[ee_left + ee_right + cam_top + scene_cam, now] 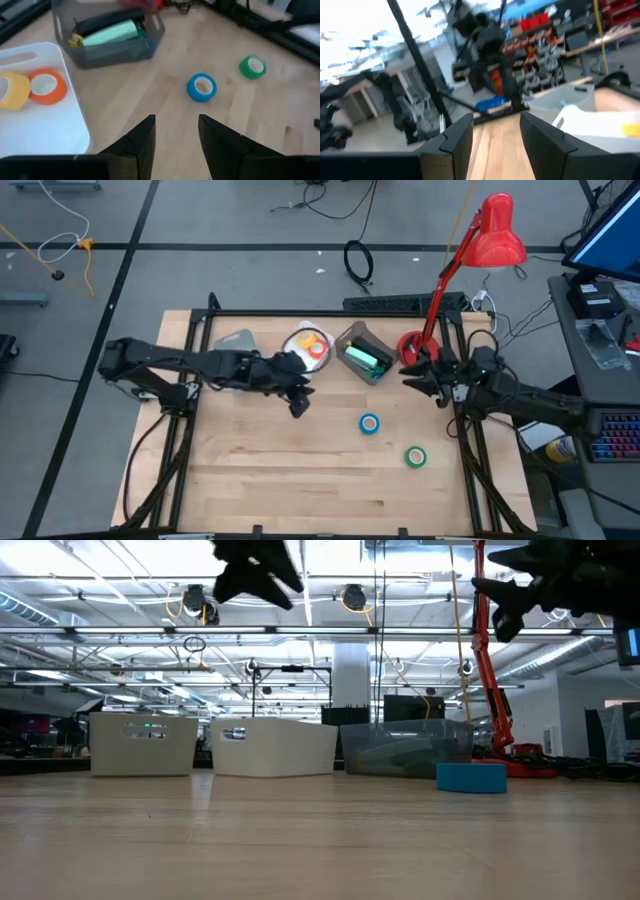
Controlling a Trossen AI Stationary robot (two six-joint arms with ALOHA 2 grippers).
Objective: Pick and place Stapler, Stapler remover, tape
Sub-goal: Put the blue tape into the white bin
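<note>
The blue tape roll (370, 423) (202, 87) and the green roll (415, 457) (252, 67) lie flat on the wooden table. The orange roll (46, 86) and the yellow roll (12, 90) lie in a white tray (296, 356). A green stapler (110, 32) rests in a grey bin (365, 355), with a small yellow piece (76, 40) beside it. My left gripper (298, 402) (177, 125) hangs open above the table, between the tray and the blue roll. My right gripper (420, 375) (496, 122) is open, raised by the bin's right side. No staple remover shows plainly.
A second pale bin (235, 340) stands left of the white tray. A red desk lamp (497, 235) rises from its base (410, 345) at the table's far right. Bare wood lies along the near half of the table (280, 480). Black frame rails (180, 430) run down both sides.
</note>
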